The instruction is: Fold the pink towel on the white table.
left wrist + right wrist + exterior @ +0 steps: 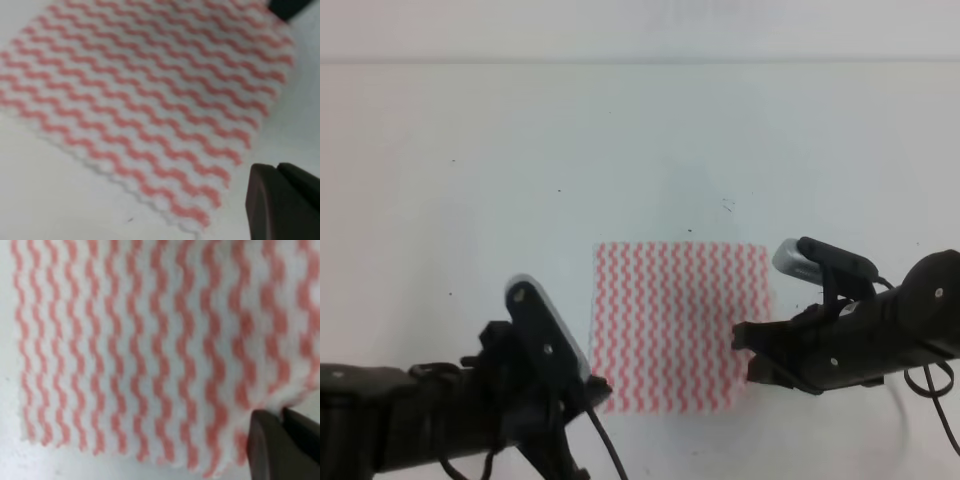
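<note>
— Two grippers sit nearest the lens: the left gripper (592, 388) at the near left corner of the one pink towel (672, 325), the right gripper (748, 350) at its right edge.
— Spread or pinched?
— Pinched or nearly so, both; the fingertips are close together.
— And the towel?
— One, flat on the white table (470, 200), between the grippers.

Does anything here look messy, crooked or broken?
Nothing stands out. The pink towel lies flat and fairly square on the white table, with no visible tears or spills; only its near right corner looks slightly lifted beside the right gripper.
</note>
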Robot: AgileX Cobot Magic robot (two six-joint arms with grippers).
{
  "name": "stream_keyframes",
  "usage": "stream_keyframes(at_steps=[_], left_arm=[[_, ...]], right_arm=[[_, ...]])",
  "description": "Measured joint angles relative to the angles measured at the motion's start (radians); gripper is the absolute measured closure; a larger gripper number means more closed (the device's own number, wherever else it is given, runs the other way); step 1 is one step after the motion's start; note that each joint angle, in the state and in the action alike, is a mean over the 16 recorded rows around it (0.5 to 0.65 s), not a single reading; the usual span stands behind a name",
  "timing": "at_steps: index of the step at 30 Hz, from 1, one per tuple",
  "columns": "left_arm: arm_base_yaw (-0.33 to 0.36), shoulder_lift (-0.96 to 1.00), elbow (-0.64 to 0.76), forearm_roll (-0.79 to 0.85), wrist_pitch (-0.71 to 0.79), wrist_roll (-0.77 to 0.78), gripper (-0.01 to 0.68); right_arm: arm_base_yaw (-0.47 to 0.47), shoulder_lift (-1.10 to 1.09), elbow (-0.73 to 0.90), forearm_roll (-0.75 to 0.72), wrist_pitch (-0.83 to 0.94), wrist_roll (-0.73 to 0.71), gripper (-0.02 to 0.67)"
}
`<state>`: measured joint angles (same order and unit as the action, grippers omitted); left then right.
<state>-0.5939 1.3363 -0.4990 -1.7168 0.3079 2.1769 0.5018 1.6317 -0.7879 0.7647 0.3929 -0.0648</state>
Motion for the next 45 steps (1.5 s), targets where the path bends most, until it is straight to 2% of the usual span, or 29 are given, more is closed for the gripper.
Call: stream_keyframes(at_steps=[9,27,31,43,45], left_arm=[[0.001,0.073,-0.026,-0.026,0.046,0.108,0.676],[0.002,0.079,-0.098,-0.028,-0.037,0.126,0.662],[0.002,0.079,-0.101,-0.028,-0.023,0.133,0.607],[0.002,0.135,-0.102,-0.027,-0.042,0.138,0.363],[0.002,0.153,-0.102,-0.026,-0.049,0.146,0.349]], right_arm=[[0.000,0.000,-0.021,0.004,-0.050,-0.012,0.665],[0.000,0.005,-0.022,0.011,-0.184,-0.014,0.665],[0.000,0.010,-0.022,0.011,-0.191,-0.015,0.665],[0.000,0.008,-0.022,0.011,-0.196,-0.019,0.666],[0.000,0.008,-0.022,0.011,-0.196,-0.021,0.666]])
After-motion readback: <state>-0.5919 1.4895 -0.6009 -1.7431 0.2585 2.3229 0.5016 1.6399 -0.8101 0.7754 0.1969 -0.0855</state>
